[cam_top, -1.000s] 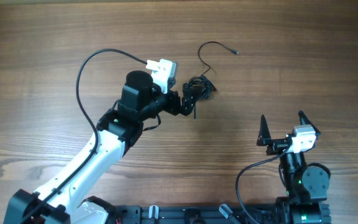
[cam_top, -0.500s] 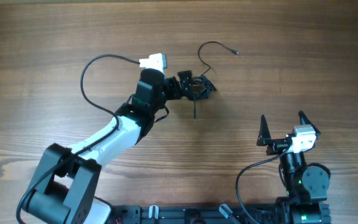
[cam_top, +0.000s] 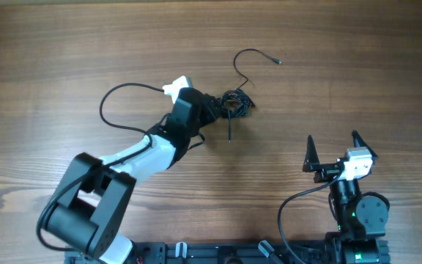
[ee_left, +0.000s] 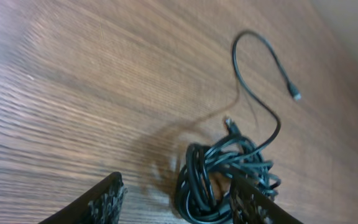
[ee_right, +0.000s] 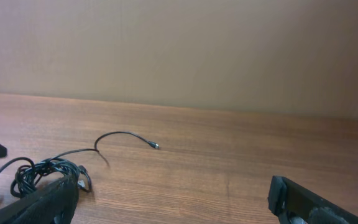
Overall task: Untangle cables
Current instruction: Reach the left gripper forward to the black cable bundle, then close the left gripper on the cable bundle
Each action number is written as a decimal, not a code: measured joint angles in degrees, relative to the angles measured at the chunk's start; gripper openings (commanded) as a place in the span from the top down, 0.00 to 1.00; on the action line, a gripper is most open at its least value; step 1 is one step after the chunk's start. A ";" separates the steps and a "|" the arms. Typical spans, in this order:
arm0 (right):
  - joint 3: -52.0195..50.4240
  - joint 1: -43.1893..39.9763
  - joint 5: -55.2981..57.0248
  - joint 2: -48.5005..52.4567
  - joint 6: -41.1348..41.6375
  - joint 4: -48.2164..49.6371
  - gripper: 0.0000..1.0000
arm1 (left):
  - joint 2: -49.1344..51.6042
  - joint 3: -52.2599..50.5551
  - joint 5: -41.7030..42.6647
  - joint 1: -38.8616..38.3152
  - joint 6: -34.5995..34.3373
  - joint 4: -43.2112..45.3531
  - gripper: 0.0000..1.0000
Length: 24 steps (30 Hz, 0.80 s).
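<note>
Left gripper (cam_top: 224, 104) reaches down at the far middle of the wooden table (cam_top: 357, 44), its jaws partly apart and set on either side of the cables (cam_top: 237, 100). In the left wrist view this gripper (ee_left: 176, 202) frames the knotted black cables (ee_left: 219, 171) between its fingers: one finger (ee_left: 248, 202) lies against or over the clump's edge, while the other stands apart from it with bare wood between, so nothing is pinched. Most of the cord is wound into a small tight clump lying flat on the wood. From it one loose end leads away from the robot's base, bends in a hook and runs off toward the robot's right, ending in a small plug tip (cam_top: 278, 62) that points to that side; the same tip (ee_left: 296, 96) shows in the left wrist view. A short straight strand (cam_top: 230, 129) leaves the clump the other way, pointing back toward the base. Right gripper (cam_top: 333, 139) is raised near the robot's base, well apart from the cables, with its jaws spread wide and nothing between them. From its wrist camera, the gripper (ee_right: 169, 205) looks across the table to the clump (ee_right: 45, 171) and the plug tip (ee_right: 156, 147).
</note>
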 measured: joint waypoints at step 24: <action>0.00 0.00 0.00 0.00 0.00 0.00 0.00 | 10.80 0.59 -0.37 -3.10 -0.20 13.42 0.96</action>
